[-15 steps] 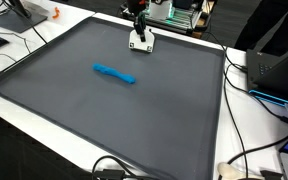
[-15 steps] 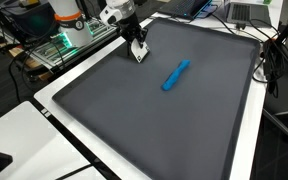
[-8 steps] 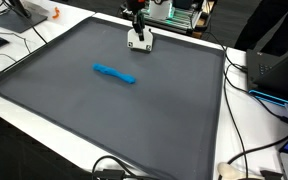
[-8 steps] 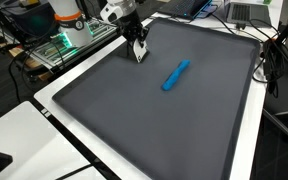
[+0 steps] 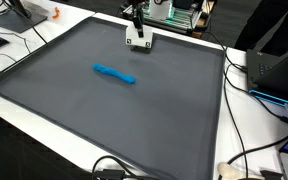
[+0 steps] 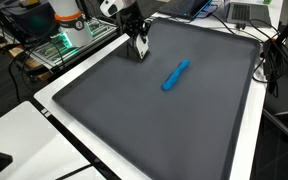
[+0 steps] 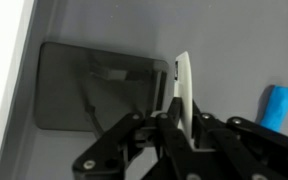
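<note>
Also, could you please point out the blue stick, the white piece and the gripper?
blue stick (image 5: 114, 73): exterior view, middle of its length.
white piece (image 5: 139, 42): exterior view, its front face.
gripper (image 7: 182, 112): wrist view, midway between fingertips.

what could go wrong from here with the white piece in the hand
1. The hand pinches the thin white piece by one edge only, so the piece may twist or slip out.
2. The piece is close to the far rim of the mat; a slip there could send it off the mat.
3. A low sweep across the mat might knock the blue stick.
</note>
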### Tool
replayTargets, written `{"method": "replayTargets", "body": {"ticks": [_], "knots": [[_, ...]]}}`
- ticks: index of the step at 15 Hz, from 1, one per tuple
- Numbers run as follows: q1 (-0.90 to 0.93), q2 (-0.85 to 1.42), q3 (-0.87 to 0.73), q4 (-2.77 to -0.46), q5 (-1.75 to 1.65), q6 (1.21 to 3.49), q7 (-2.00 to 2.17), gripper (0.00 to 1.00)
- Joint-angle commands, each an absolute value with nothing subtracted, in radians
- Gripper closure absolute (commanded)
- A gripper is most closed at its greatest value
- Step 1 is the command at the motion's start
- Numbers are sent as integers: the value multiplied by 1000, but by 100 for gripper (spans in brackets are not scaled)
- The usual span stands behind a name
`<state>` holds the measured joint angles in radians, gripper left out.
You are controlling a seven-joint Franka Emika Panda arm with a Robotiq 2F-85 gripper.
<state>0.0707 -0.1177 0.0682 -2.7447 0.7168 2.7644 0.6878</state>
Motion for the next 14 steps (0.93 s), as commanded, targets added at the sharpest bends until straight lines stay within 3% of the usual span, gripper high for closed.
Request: {"method": "replayTargets", "body": {"ticks": [1,6,14], "knots": [[47,-195,91,-2766,572,2752,743,98],[21,-251,121,-2705,281,2629,798,98],[58,-200,131,-2426,153,2262,607,98]]}}
